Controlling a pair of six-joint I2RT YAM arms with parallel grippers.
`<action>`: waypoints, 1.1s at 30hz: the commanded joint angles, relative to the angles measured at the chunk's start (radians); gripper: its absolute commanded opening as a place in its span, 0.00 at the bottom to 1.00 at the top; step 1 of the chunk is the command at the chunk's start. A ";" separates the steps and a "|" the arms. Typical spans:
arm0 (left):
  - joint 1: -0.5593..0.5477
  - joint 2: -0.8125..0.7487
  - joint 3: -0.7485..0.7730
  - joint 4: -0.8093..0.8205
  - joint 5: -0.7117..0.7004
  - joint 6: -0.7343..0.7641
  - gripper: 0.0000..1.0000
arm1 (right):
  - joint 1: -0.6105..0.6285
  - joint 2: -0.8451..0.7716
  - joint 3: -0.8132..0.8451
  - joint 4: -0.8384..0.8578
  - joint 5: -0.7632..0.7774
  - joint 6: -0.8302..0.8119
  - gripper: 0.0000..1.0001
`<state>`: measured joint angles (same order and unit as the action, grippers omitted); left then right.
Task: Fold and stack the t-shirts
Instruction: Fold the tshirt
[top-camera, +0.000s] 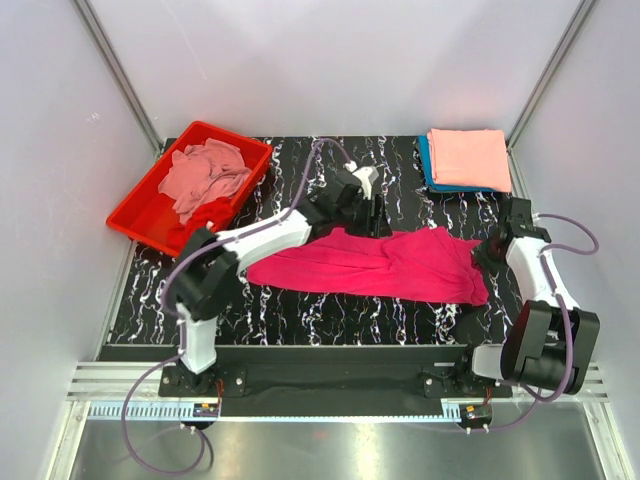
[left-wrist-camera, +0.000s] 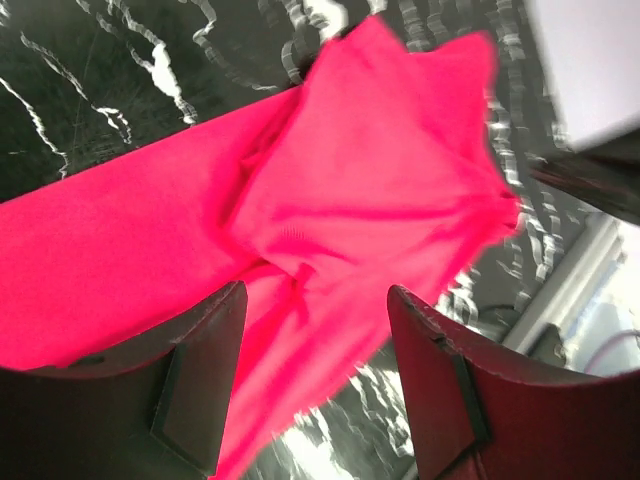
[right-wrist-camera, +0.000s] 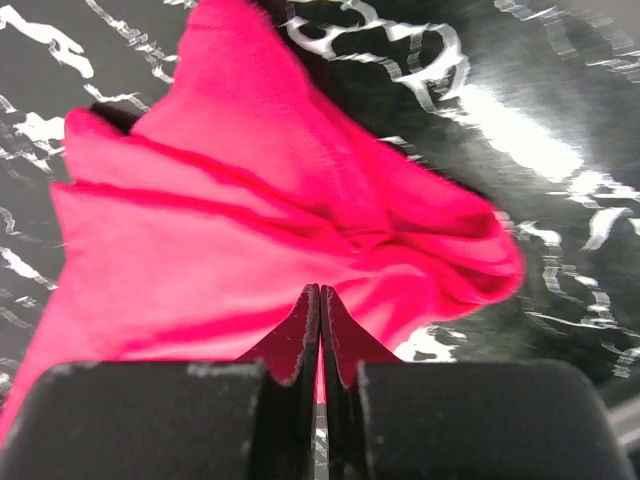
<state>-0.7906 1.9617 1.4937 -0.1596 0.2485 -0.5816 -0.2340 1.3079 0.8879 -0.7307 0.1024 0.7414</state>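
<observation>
The left gripper (left-wrist-camera: 315, 310) stood wide open, released, with nothing between its two dark fingers (left-wrist-camera: 205, 370); both hung above the hot pink t-shirt (left-wrist-camera: 370, 180), and contact with the cloth could not be confirmed. The left arm rose from its base at the near left edge, bent at the elbow, and reached forward and to the right, placing the wrist over the far edge of the garment near the table centre. The right gripper (right-wrist-camera: 320, 290) was clenched, its fingers pressed side by side with only a hairline slit between them. The tips sat at the creased cloth; whether a fold was pinched between them could not be determined. The right arm was folded close above its base at the near right edge, forearm running away from the base and wrist turned inward to the garment's right end. The hot pink t-shirt lay as a long, partly folded band across the middle of the black marble-patterned table (top-camera: 300, 310), its right end bunched into ridges. At the far right corner a folded salmon-peach t-shirt (top-camera: 470, 158) rested on top of a folded teal-blue t-shirt (top-camera: 428, 165), well apart from both grippers. At the far left, a red tray (top-camera: 135, 215) held a crumpled dusty pink t-shirt (top-camera: 205, 170) and a red t-shirt (top-camera: 205, 212) beneath it.
</observation>
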 joint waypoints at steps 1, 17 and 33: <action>-0.006 -0.130 -0.079 -0.122 -0.084 0.049 0.64 | -0.004 0.050 0.002 0.060 -0.078 0.047 0.05; 0.226 -0.391 -0.535 -0.330 -0.434 -0.026 0.63 | -0.007 0.293 0.003 0.214 0.054 -0.022 0.04; 0.294 -0.725 -0.734 -0.267 -0.377 -0.037 0.62 | -0.028 0.304 0.075 0.198 0.177 -0.099 0.01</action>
<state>-0.4976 1.3037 0.7307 -0.4522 -0.1616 -0.6365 -0.2512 1.6020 0.9207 -0.5388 0.2024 0.6720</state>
